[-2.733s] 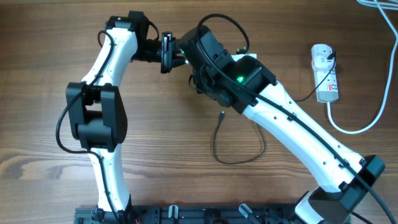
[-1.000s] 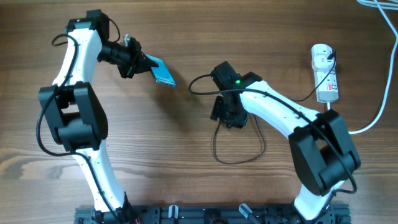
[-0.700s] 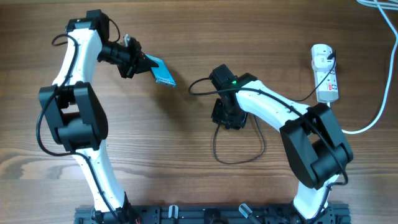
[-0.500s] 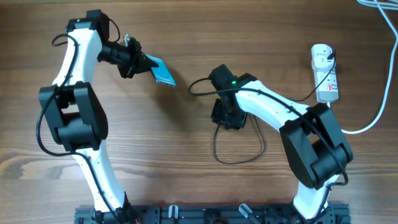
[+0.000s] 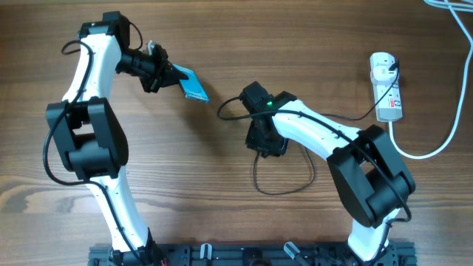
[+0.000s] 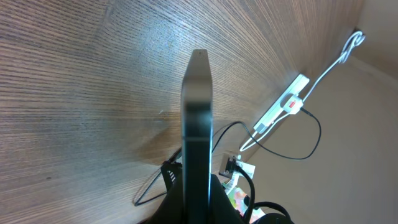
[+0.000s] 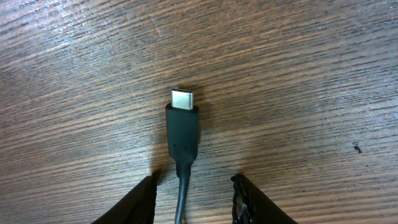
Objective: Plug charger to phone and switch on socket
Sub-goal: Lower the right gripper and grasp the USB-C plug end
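Wood-grain worktop shows in every view, and on it the charger lies flat. Its black plug body runs straight away from the right jaws, with the metal tip at the far end and the cable passing back between the two fingertips. Those jaws stand apart, one finger on each side of the cable, just behind the plug and low over the wood. The plug's long axis therefore lines up with the gap, and I judge that a short advance and a close would take it. The right arm is much the nearer to it. The left jaws are clamped on the phone, held up off the worktop, well to the left of the plug. The socket sits at the far right, well apart from the left arm.
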